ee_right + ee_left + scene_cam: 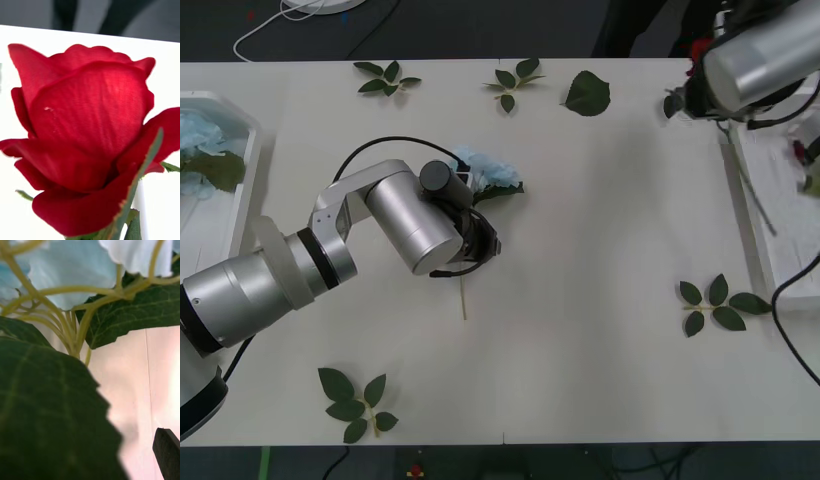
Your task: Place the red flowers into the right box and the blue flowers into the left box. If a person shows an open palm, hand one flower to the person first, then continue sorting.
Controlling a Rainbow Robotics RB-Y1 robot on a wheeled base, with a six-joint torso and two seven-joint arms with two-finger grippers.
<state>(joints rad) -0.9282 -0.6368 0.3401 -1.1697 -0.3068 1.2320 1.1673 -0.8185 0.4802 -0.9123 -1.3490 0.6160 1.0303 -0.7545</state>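
I'm working both arms at once here. Just left of centre: the left gripper [470, 245] is sitting over the stem of a blue flower [485, 172] mid-table, bloom pointing away from me, stem end poking out toward me. In the left wrist view I'm looking straight into the stem fork [77, 341] and leaves, with one black fingertip [168, 453] at the corner. Can't tell whether I'm clamped on the stem or not, since the wrist body is covering the grasp in the front view.

Further out, the left box [242, 190] is already holding pale blue blooms, so some blue sorting looks done. The right box [755, 230] is holding at least a stem and a bit of red, cut off at the edge.

Far right corner: the right gripper [692, 85] is hanging by the box's far end with a red flower [86, 142] close up against its wrist camera. Probably gripping it, but the fingers are out of sight, so can't tell.

Loose leaf sprigs [358, 400] are lying around, not my job. No palm showing.
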